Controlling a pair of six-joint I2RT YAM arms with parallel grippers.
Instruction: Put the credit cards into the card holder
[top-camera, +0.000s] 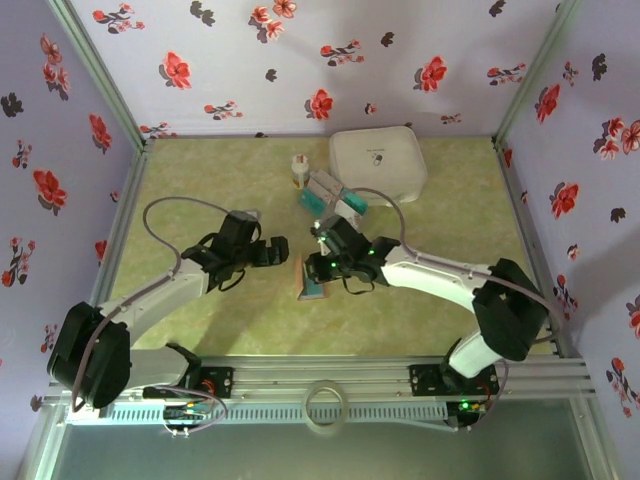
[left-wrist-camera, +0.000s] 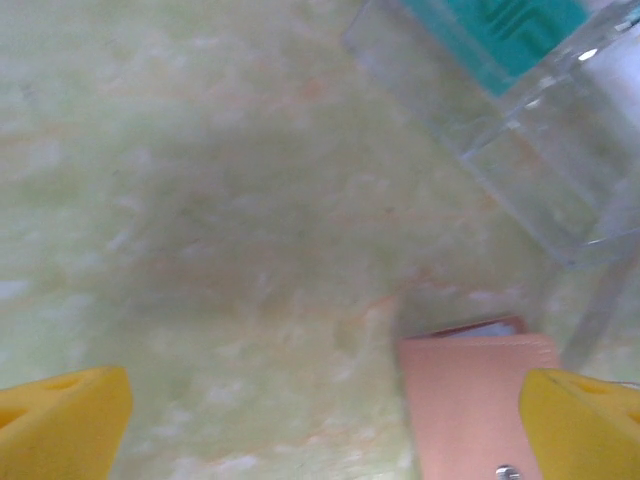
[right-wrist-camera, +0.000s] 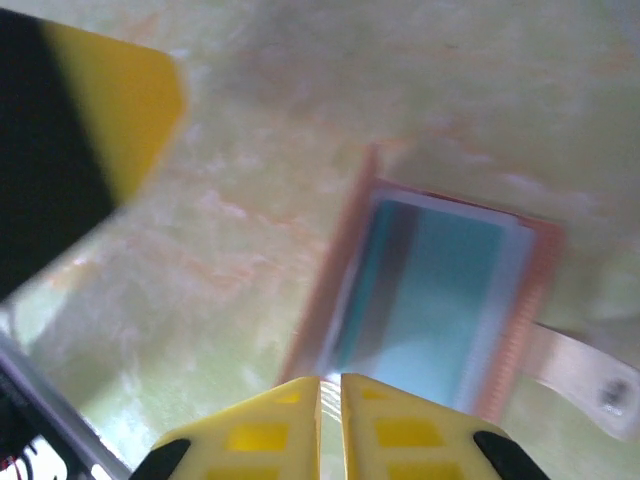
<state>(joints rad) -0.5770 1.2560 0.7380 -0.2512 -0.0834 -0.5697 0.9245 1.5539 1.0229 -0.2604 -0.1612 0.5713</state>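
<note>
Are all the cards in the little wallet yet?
Not yet. Done: a teal card lies inside the open card holder. In hand: nothing. The right gripper is shut and empty just above the holder, and the left gripper is open beside it. Left: more cards wait in the clear box.

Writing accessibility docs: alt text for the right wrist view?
Right tool, yellow tips shut, points at the open brown card holder on a green marbled table. A teal card lies inside it, and its snap strap trails to the right.
</note>
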